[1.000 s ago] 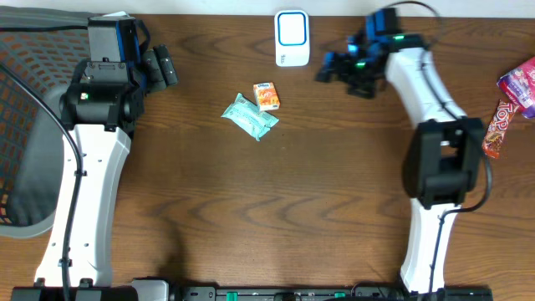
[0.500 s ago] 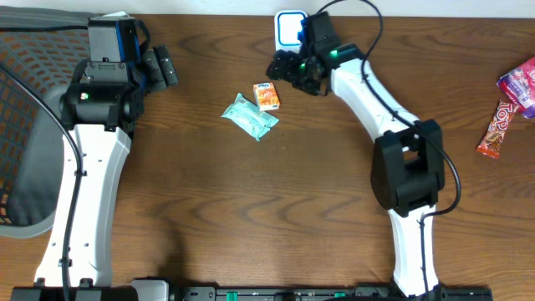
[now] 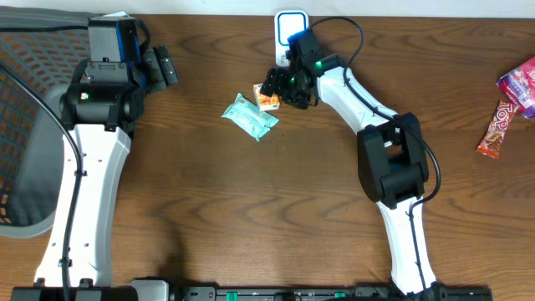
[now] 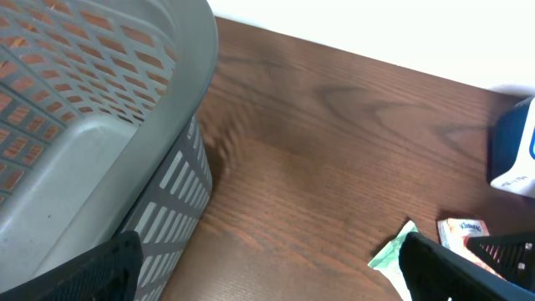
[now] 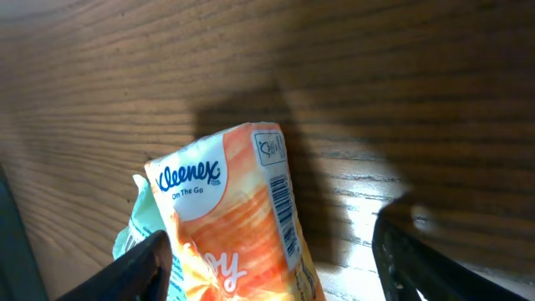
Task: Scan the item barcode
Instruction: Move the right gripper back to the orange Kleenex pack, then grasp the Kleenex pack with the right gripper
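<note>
An orange Kleenex tissue pack (image 3: 266, 99) lies on the wooden table, its barcode visible along its right side in the right wrist view (image 5: 282, 209). My right gripper (image 3: 280, 89) is down over it, open, with one finger on each side of the pack (image 5: 284, 276). A gap shows between the pack and the right finger (image 5: 435, 259). The white and blue scanner (image 3: 292, 33) stands at the back edge, just behind the right arm. My left gripper (image 3: 163, 67) is open and empty at the far left (image 4: 267, 272).
A green tissue pack (image 3: 249, 116) lies touching the orange one on its left (image 4: 393, 251). A grey mesh basket (image 3: 25, 125) fills the left edge, close to the left gripper (image 4: 100, 125). Snack packets (image 3: 501, 125) lie at the far right.
My right arm has swung left from beside the scanner to the orange pack, and its jaws have narrowed. The left arm has not moved.
</note>
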You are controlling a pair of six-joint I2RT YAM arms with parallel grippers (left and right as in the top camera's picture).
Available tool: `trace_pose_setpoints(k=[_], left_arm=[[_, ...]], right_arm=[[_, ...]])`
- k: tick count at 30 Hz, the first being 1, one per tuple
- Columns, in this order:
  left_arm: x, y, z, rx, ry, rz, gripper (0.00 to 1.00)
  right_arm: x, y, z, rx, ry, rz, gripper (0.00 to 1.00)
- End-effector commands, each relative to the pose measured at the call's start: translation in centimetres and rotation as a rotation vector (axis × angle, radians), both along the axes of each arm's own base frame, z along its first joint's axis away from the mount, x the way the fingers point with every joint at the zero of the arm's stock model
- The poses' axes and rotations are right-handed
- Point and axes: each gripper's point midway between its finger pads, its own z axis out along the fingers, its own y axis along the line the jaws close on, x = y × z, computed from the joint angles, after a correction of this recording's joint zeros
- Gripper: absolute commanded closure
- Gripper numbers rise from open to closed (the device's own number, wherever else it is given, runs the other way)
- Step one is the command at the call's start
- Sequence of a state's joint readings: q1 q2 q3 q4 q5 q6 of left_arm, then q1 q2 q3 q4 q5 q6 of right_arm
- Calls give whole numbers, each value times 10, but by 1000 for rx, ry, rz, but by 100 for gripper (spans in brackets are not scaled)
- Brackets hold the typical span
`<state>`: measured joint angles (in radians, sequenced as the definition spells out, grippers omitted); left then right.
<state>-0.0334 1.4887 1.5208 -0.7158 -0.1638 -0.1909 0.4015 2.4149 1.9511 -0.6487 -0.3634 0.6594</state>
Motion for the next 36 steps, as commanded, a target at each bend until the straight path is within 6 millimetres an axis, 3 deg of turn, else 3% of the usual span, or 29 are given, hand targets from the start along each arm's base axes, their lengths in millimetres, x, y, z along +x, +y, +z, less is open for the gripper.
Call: trace_pose_setpoints(k=[1,5,10,17,22,27,36], left_arm=[[1,4,-2,0,6,23,2],[1,4,-2,0,6,23,2],[1,4,-2,0,6,23,2],[1,4,-2,0,6,23,2],[1,4,-2,0,6,23,2],[1,4,-2,0,6,23,2],[1,4,-2,0,6,23,2]], right_arm=[[-1,-12,3,-63,-20,15,31],[1,-20,29,-123,-91,36,36],[2,-6,60,-151,-211,111,37],[2,24,65,-355,-386,124,38],[1,29,71,-572,-515,69,42],[4,30,62,-714,-588,45,41],[3,24,15,-761,-523,85,42]])
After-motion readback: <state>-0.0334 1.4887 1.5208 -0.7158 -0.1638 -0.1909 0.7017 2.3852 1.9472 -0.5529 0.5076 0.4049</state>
